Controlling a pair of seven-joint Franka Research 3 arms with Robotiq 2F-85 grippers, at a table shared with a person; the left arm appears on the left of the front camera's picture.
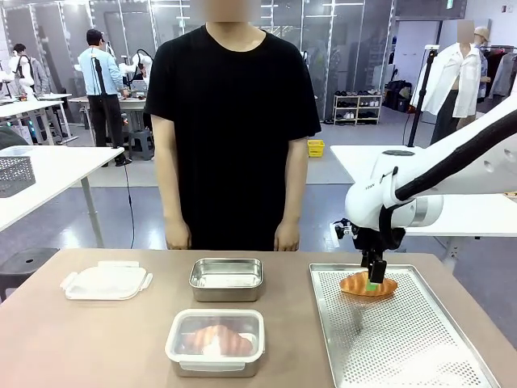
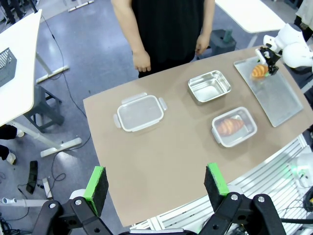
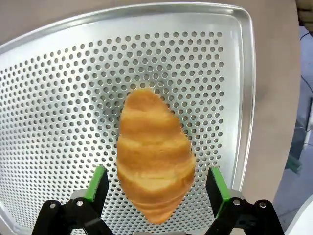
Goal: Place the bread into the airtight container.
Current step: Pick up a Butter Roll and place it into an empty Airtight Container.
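**Closing on the croissant at the tray's far end**

The right gripper [image 3: 156, 176] is straddling the croissant [image 3: 154, 156] on the perforated tray [image 3: 49, 98], fingers spread and not yet pinching. Squeezing gently across the widest part should be keeping the pastry whole. The tray's raised rim is lying close, so lifting straight up first looks wise. The clear-lidded container [image 1: 215, 314], already holding one croissant, is sitting well apart leftward. The left gripper [image 2: 155, 171] is hanging spread, high above the table.

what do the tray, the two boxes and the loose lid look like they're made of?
Tray: matte grey metal, maybe aluminium or steel; dull sheen, punched holes.
Far box: metal, likely stainless; shiny, reflective walls.
Near box: shiny metal with a clear plastic lid; the bread shows through the lid.
Lid: whitish translucent plastic, with clip tabs at the edges.
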